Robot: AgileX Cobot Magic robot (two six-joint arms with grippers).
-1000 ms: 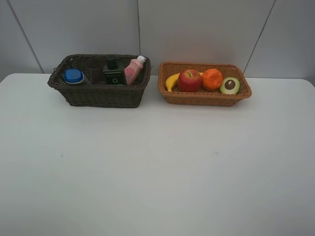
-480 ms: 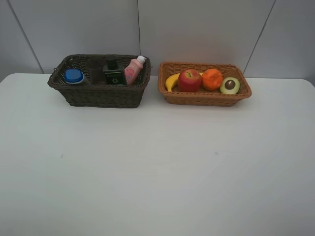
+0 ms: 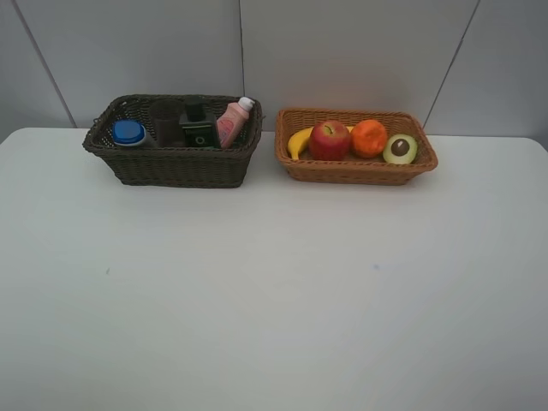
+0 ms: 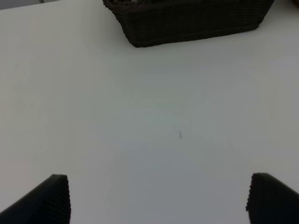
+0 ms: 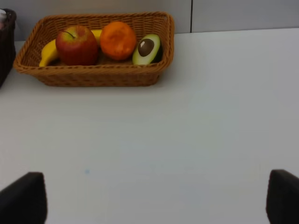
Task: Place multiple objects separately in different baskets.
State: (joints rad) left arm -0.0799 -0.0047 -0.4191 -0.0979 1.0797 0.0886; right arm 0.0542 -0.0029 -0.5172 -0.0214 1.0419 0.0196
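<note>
The dark brown basket (image 3: 171,164) stands at the back left and holds the blue-capped shampoo bottle (image 3: 128,132), the cup (image 3: 165,121), the dark pump bottle (image 3: 198,127) and the small pink bottle (image 3: 232,122). The tan basket (image 3: 355,171) to its right holds the banana (image 3: 299,141), apple (image 3: 329,140), orange (image 3: 369,137) and avocado half (image 3: 400,149). My left gripper (image 4: 159,200) is open and empty over bare table, short of the dark basket (image 4: 187,23). My right gripper (image 5: 156,198) is open and empty, short of the tan basket (image 5: 98,77). Neither gripper shows in the high view.
The white table (image 3: 274,291) stretches in front of both baskets. A grey panelled wall (image 3: 342,51) stands right behind them. The dark basket's edge (image 5: 5,51) shows beside the tan one in the right wrist view.
</note>
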